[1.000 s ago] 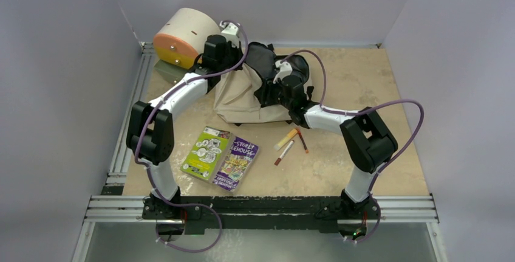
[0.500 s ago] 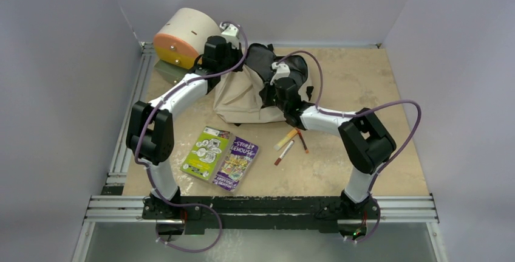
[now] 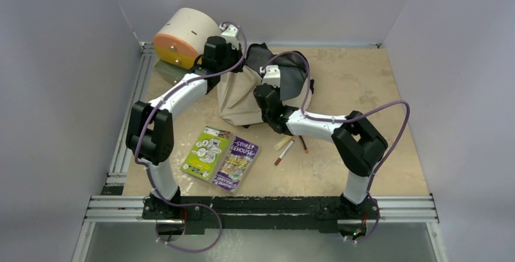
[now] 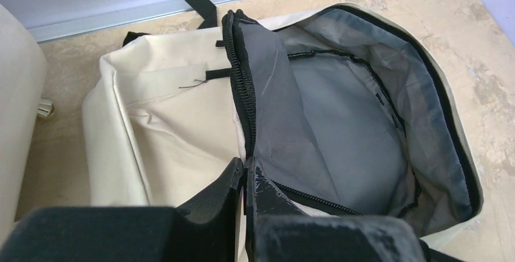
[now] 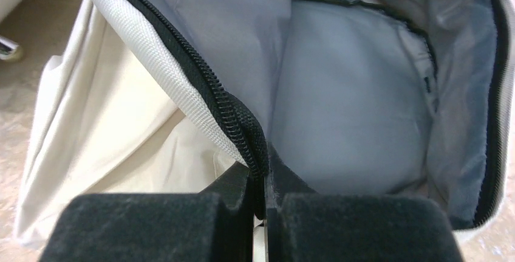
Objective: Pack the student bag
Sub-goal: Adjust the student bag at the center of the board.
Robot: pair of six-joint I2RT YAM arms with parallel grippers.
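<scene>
the student bag (image 4: 164, 140) is matt cream cloth with smooth grey lining (image 4: 340, 146).

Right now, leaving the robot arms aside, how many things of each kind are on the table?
Backpack: 1
Books: 2
Pens: 3
Round cream-and-orange container: 1
Total: 7

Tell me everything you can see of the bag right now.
The bag is soft cream fabric with black zippers, black straps and grey lining. It lies on the table at the far side, next to the drawer unit, main compartment unzipped and gaping, nothing visible inside. The left claw and right claw are each shut on its zippered flap edge.
</scene>
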